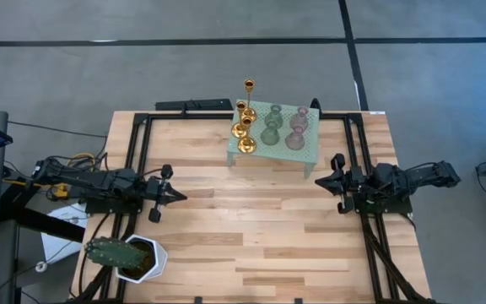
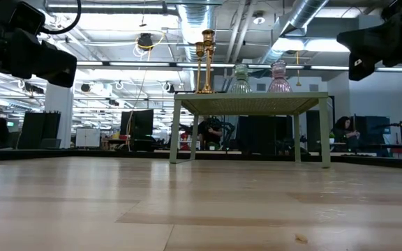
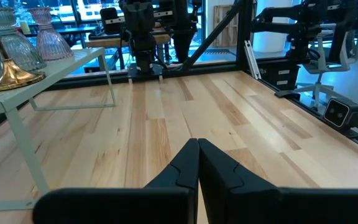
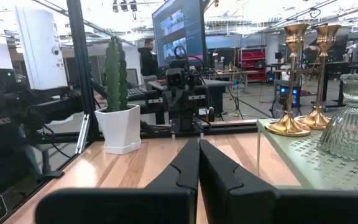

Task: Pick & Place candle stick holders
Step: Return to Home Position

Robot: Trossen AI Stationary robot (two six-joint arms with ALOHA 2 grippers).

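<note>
Left hand (image 1: pixel 180 197) and right hand (image 1: pixel 318 180) both closed, empty. Glass holders (image 1: pixel 296 133) look fragile and slick, gold holders (image 1: pixel 245 142) tippy; I'd grip stems.

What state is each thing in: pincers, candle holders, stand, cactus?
Left pincer: shut, empty, over the table, left side.
Right pincer: shut, empty, over its right side.
Stand: standing on the table.
Gold holders: upright on the stand.
Green holders: upright on the stand.
Pink holders: upright on the stand.
Cactus pot: upright on the table.
</note>
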